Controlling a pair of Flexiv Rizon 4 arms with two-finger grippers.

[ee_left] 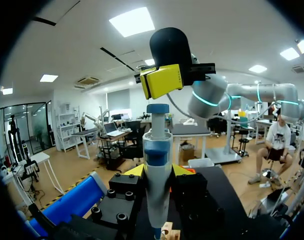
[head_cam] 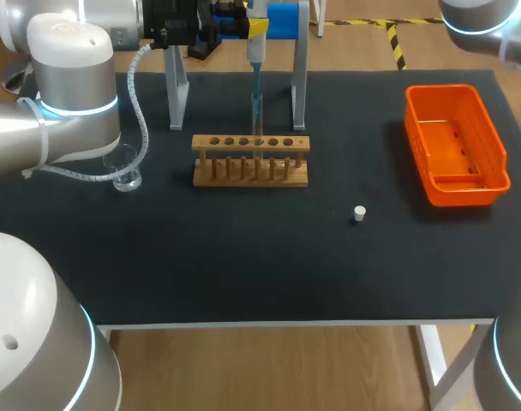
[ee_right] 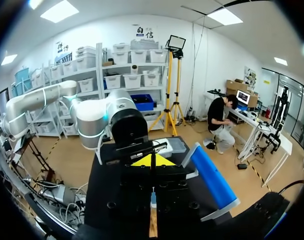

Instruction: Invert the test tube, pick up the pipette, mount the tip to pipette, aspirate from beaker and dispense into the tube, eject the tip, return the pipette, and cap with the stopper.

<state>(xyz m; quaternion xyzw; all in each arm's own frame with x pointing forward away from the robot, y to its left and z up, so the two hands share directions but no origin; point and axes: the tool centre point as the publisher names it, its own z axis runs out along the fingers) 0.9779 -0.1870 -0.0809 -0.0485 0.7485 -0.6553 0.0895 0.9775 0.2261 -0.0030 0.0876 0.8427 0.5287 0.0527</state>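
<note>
Left hand (ee_left: 157,171) grips the pipette (head_cam: 255,64) upright over the rack's (head_cam: 250,161) tube (head_cam: 257,116), likely to dispense. Right hand (ee_left: 162,81) sits just above the plunger (ee_left: 157,108); can't tell its grip.

An orange plastic basket (head_cam: 463,147) stands at the right of the black tabletop (head_cam: 243,265). A wooden rack (head_cam: 251,174) stands near the middle, well apart.
</note>
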